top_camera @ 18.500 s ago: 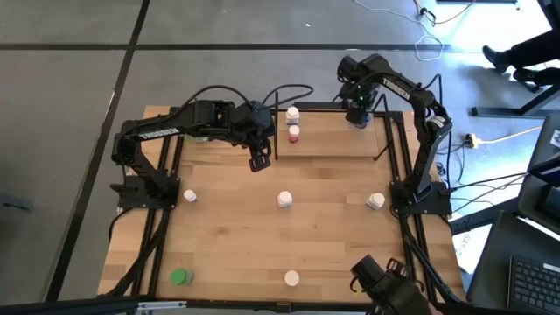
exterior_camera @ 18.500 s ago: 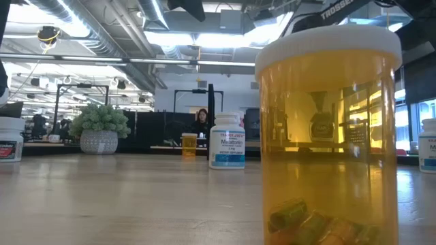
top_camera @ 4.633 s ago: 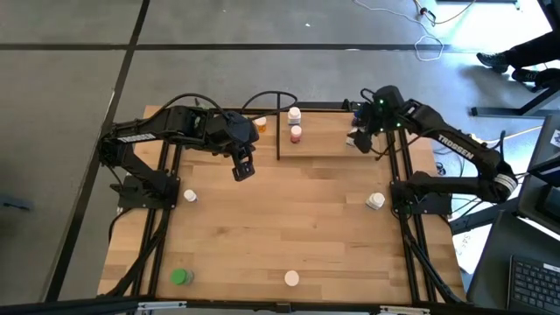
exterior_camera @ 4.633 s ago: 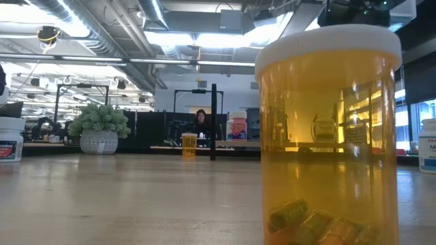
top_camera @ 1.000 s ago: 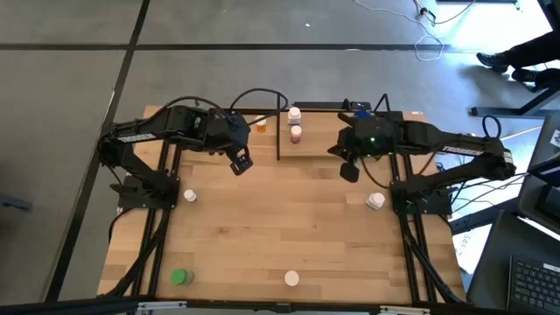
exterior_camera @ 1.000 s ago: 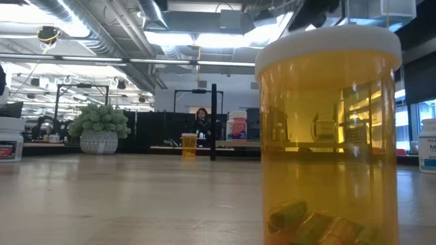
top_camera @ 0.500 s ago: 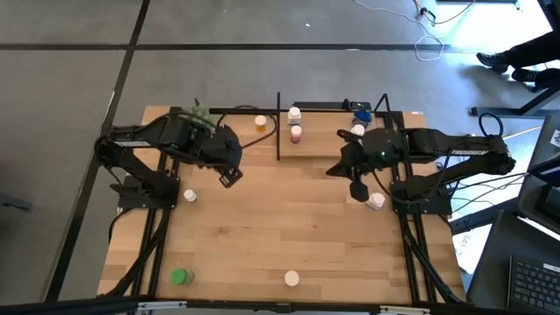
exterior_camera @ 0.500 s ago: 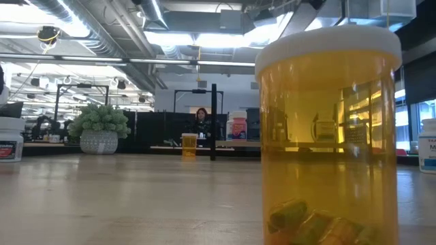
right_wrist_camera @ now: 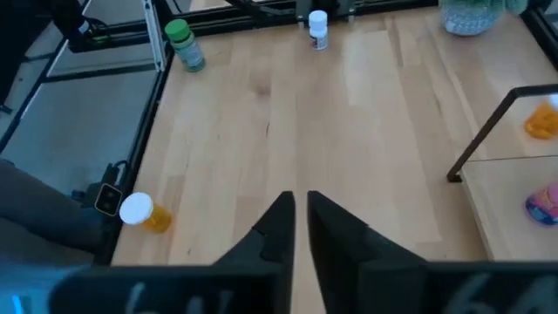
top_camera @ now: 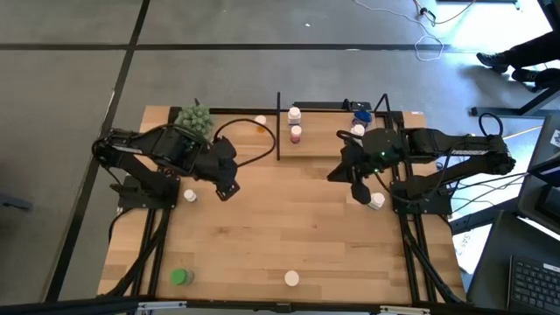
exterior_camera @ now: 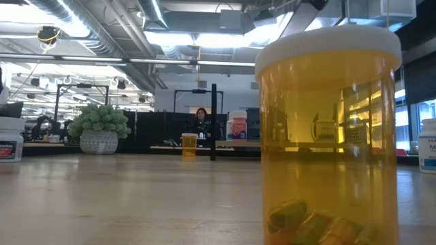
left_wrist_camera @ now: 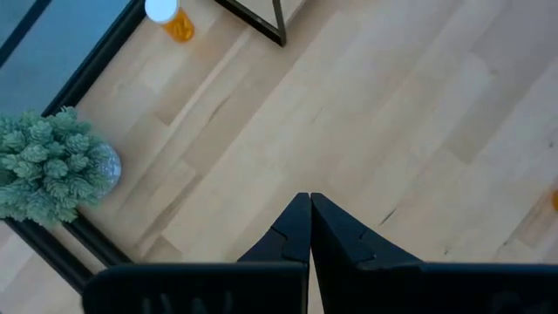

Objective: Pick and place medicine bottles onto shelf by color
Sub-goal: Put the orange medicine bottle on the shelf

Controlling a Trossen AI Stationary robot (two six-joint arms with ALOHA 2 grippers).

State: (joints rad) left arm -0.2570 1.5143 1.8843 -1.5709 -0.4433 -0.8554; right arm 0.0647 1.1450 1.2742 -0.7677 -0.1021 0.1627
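Note:
The shelf (top_camera: 337, 144) stands at the far side and bears a white bottle (top_camera: 293, 114), a pink bottle (top_camera: 295, 133), a blue bottle (top_camera: 360, 111) and another white one (top_camera: 357, 131). An orange bottle (top_camera: 260, 122) stands left of it on the table. More medicine bottles stand upright on the tabletop: white (top_camera: 190, 196), white (top_camera: 376, 200), green (top_camera: 179, 277) and a white-capped orange one (top_camera: 291, 278). My left gripper (top_camera: 226, 188) hovers shut right of the left white bottle. My right gripper (top_camera: 359, 191) hovers beside the right white bottle, with a narrow gap between its fingers (right_wrist_camera: 301, 205).
A green bushy plant (top_camera: 194, 118) sits at the far left corner. Black frame rails (top_camera: 166, 219) run along both sides of the table. The low view is largely filled by the orange bottle (exterior_camera: 327, 136). Bare wood lies in the table's middle.
My left gripper has swung toward the near edge and a little left, uncovering the plant. My right gripper has moved toward the near edge, closer to the right white bottle, and has since kept still. A white bottle has gone from the table's middle.

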